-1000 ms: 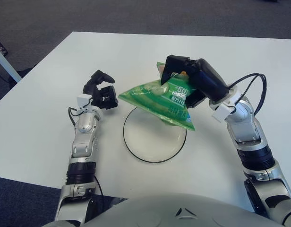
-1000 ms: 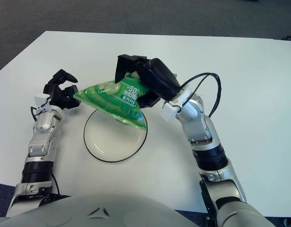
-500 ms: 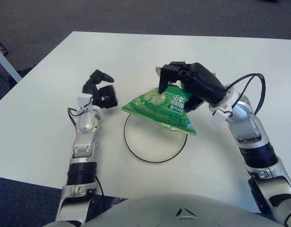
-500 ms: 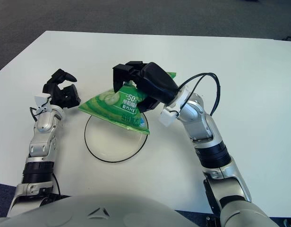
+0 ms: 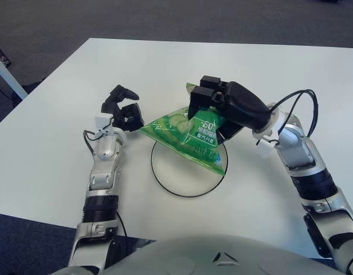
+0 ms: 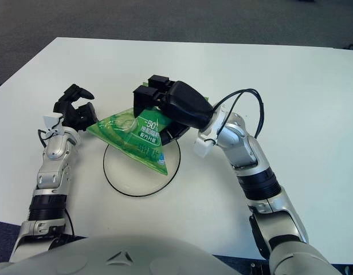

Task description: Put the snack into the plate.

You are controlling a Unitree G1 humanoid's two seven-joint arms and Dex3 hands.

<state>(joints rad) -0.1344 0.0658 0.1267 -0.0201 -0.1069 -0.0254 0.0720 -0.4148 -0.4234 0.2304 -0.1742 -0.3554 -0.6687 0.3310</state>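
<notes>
1. I am seeing the right robot hand [image 5: 214, 106] reaching in from the right, its black fingers clamping the upper rear edge of the green crinkled plastic snack bag with white lettering [image 5: 188, 134].
2. The snack bag is hanging tilted over the round white plate with a thin dark rim [image 5: 182, 182]: its lower right corner is dipping over the plate's right rim, while its left corner is sticking out past the plate's upper left edge.
3. I cannot tell whether the bag's underside is touching the plate; most of the plate's near half is showing bare.
4. The plate is sitting on the white surface [image 5: 44, 166], near the front edge, between the two arms.
5. The left robot hand [image 5: 122, 110] is showing just left of the bag's left corner, its black fingers curling inward and gripping nothing. I cannot tell whether it is touching the bag.
6. A black cable [image 5: 302, 106] is looping up from the right wrist.
7. Dark grey carpet floor [image 5: 165, 17] is lying beyond the far edge of the surface.
</notes>
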